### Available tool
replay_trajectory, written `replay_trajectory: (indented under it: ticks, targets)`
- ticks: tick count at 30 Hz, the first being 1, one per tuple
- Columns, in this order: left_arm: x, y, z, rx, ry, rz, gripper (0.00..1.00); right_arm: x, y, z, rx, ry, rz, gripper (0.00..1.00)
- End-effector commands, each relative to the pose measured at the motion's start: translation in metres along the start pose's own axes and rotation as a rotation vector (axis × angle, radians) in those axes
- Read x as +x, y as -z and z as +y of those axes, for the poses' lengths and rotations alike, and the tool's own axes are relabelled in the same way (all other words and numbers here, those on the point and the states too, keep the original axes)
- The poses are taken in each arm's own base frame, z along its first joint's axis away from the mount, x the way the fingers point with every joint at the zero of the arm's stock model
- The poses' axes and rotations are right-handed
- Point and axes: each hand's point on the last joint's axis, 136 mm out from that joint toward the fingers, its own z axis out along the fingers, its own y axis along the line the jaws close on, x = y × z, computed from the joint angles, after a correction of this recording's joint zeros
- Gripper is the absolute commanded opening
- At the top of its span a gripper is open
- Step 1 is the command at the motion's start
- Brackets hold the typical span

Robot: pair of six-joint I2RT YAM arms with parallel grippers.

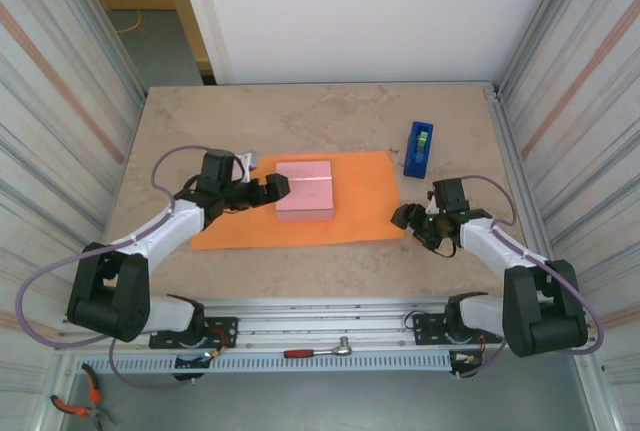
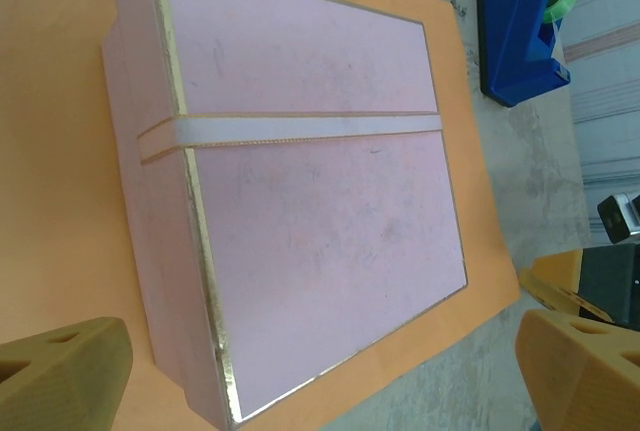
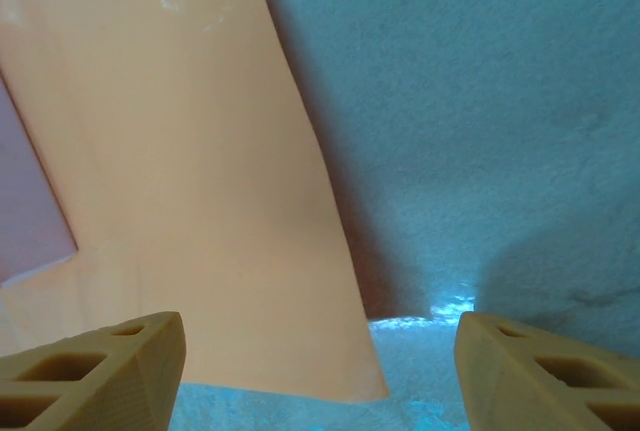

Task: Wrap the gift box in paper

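From the overhead view I see the gift box (image 1: pixel 304 189) sitting on the paper (image 1: pixel 360 213), about midway between the sheet's left and right edges and close to its far edge. The orange sheet lies flat on the table (image 1: pixel 300 111), with a wide bare strip on the box's right and a narrower one along its near side.

The left gripper (image 1: pixel 274 188) is raised over the sheet, just beside the box's left face. In its wrist view the fingers (image 2: pixel 65 371) stand wide apart, and the box (image 2: pixel 310 201) lies ahead with its near corner between them. Nothing is clamped, and I see no contact with the cardboard. A pale band with gold edging runs across the lid. The paper (image 2: pixel 60 151) shows around the box.

The right gripper (image 1: pixel 405 216) hangs at the sheet's right edge near the front corner. Its wrist view shows the fingers (image 3: pixel 90 366) spread apart with nothing held — the paper (image 3: pixel 200 171) passes beneath them, and a sliver of the box (image 3: pixel 30 201) shows at the left.

The blue tape dispenser (image 1: pixel 419 148) stands on the table just beyond the sheet's far right corner — apart from it.
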Motion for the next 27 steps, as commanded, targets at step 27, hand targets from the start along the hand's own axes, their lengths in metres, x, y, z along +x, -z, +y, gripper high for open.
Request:
replay_trajectory:
  ticks: [27]
  targets:
    - [0.012,-0.005,-0.001,-0.071,-0.059,0.020,0.99,0.003,-0.010,0.012,-0.045,0.010,0.019,0.51]
